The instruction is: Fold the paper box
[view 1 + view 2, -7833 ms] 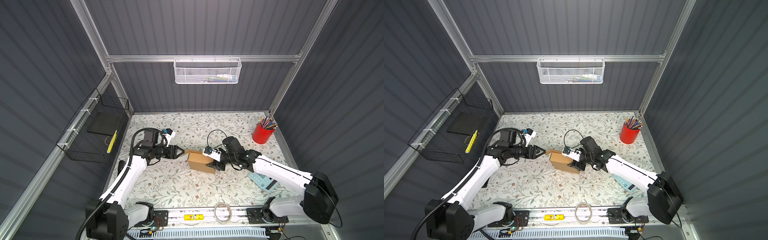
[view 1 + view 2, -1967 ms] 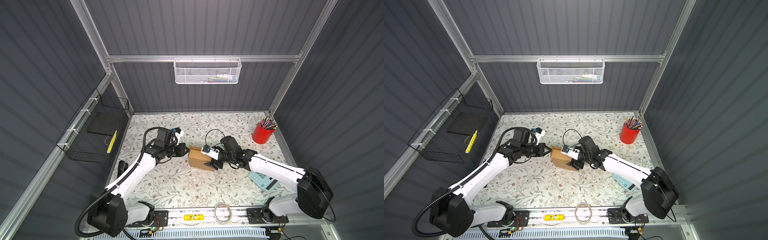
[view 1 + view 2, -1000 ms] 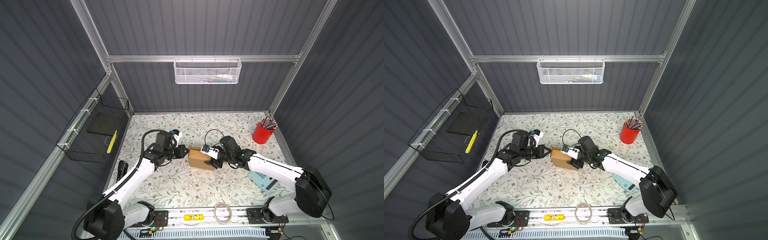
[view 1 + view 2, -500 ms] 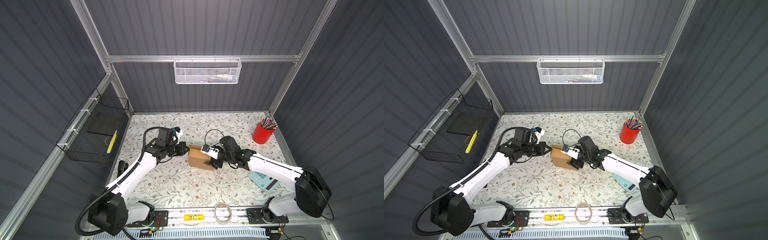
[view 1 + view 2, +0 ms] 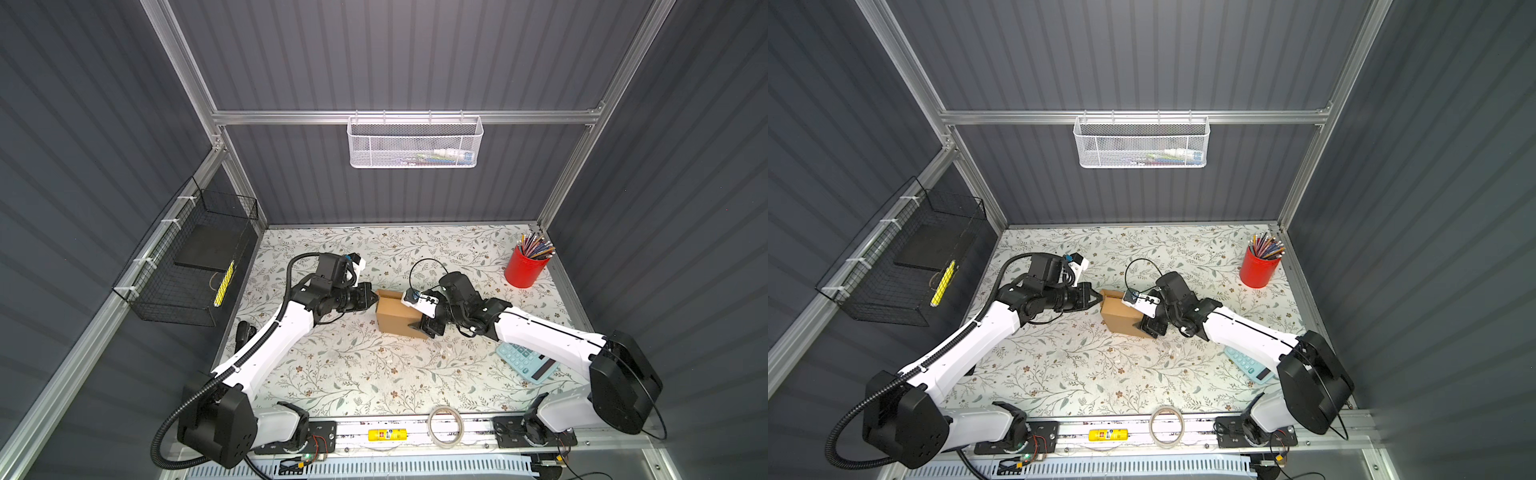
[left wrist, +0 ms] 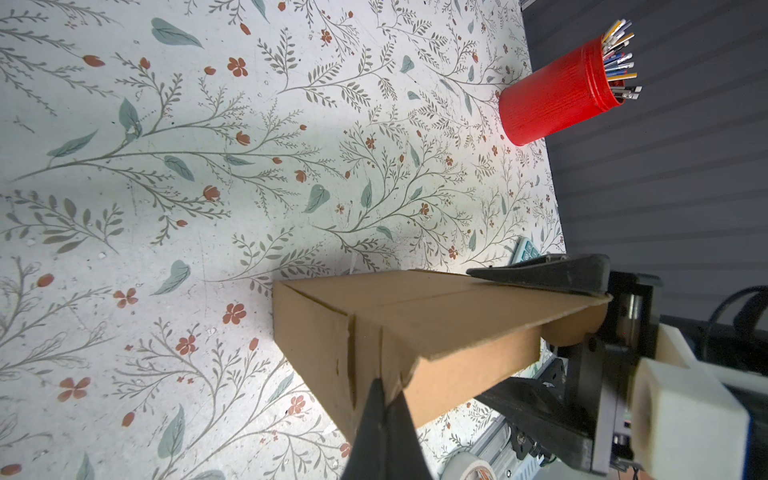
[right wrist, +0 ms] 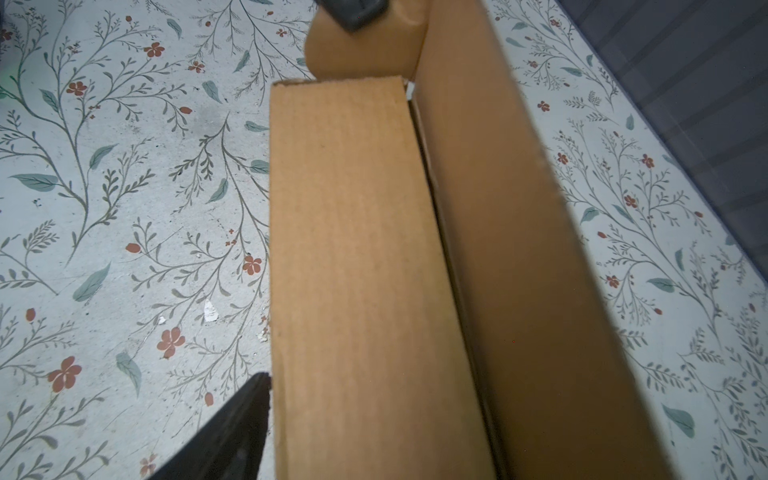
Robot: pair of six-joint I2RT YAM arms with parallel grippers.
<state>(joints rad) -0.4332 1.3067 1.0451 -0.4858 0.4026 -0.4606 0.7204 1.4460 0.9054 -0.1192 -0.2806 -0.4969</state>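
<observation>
The paper box point(image 5: 395, 316) point(image 5: 1119, 316), a small brown cardboard carton, stands mid-table with its lid flap standing wide open along one long edge point(image 7: 428, 166). My left gripper point(image 5: 374, 297) point(image 6: 384, 399) is shut, and its joined tips press the box's left end flap. My right gripper point(image 5: 419, 319) straddles the box's right end with open jaws. One of its fingers point(image 6: 540, 274) lies on the box's far face. The other finger point(image 7: 237, 424) stands beside the near face, barely touching it. In the right wrist view the box point(image 7: 353, 270) hides the second finger.
A red cup of pencils point(image 5: 524, 270) stands at the back right. A pale blue calculator point(image 5: 525, 362) lies under the right arm. A tape roll point(image 5: 445, 426) sits on the front rail. A black wire basket point(image 5: 195, 266) hangs on the left wall and a white mesh basket point(image 5: 415, 143) on the back wall.
My left gripper has nudged slightly right against the box's end. The right jaws have spread a little around the box. The box has shifted slightly toward the back.
</observation>
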